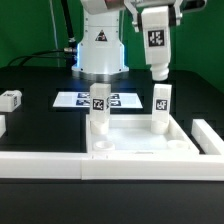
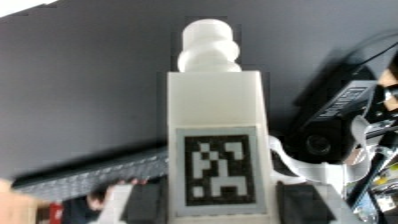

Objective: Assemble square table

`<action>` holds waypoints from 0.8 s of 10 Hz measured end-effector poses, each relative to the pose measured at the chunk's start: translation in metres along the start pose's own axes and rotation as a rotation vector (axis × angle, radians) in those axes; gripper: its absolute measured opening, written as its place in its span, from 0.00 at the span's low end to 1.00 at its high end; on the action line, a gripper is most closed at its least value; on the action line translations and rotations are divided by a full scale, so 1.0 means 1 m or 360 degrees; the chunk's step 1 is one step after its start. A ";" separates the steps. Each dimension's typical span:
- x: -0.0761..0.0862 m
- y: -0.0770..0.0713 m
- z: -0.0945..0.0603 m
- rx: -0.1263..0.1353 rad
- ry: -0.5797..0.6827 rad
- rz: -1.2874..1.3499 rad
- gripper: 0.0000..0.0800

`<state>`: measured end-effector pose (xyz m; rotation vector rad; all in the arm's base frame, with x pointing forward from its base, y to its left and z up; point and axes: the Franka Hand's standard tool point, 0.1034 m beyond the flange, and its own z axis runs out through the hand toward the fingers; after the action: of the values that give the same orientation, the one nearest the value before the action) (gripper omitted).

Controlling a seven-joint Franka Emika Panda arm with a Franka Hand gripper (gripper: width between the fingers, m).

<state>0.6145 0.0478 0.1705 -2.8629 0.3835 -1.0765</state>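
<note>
Near edge: long white rail (image 1: 40, 165). Behind it lies the white plastic square tabletop plate (image 1: 130, 140), with two short white tagged legs (image 1: 98, 112) upright in its far sockets. High at far right, the gripper (image 1: 154, 20) pinches a third leg (image 2: 217, 120), well clear of the plate. Likely light, rigid and slick; best gripped on its flat sides.

An upright leg (image 1: 98, 108) at the exterior view's left and another upright leg (image 1: 162, 103) at its right are standing in the tabletop's (image 1: 135, 141) far corners, leaving an open gap between them. The tool (image 1: 153, 18) is holding a third leg (image 1: 156, 42) in free air above the right one. A white rail (image 1: 40, 166) is walling the near side.
</note>
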 end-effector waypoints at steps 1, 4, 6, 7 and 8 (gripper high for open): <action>-0.014 0.007 0.013 -0.0026 -0.0041 -0.0006 0.36; -0.054 -0.002 0.037 -0.0033 -0.0168 -0.0041 0.36; -0.064 -0.029 0.038 0.0005 -0.0204 -0.0015 0.36; -0.068 -0.033 0.039 0.0006 -0.0209 -0.0027 0.36; -0.068 -0.031 0.040 0.0001 -0.0211 -0.0026 0.36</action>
<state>0.5978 0.0931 0.1014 -2.9207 0.3519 -0.8825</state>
